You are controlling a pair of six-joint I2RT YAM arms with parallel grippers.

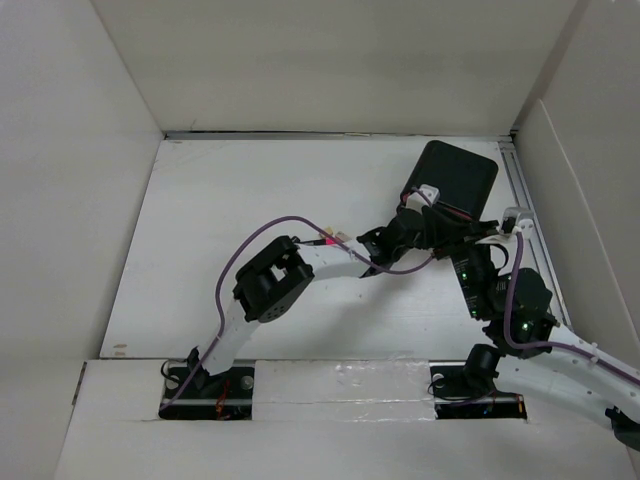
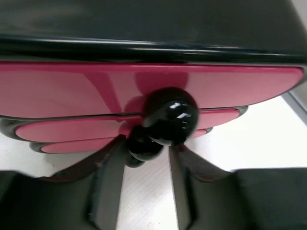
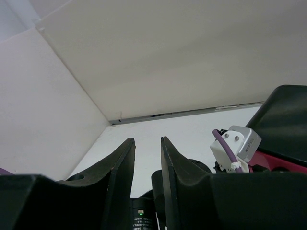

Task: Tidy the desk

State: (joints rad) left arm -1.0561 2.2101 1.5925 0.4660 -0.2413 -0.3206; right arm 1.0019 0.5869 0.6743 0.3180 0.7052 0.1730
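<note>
White matte desk (image 1: 230,200) lies under both arms. At its far right stands a small black box with pink drawers (image 1: 455,178). The left gripper (image 2: 146,155) straddles its glossy black round knobs (image 2: 169,116); whether it is clamping them is unclear. Close by, the right gripper (image 3: 147,143) hangs slightly parted and empty.

Left gripper (image 2: 146,143) extended far right, jaws parted, right gripper (image 3: 147,140) nearby (narrow gap, empty).
</note>
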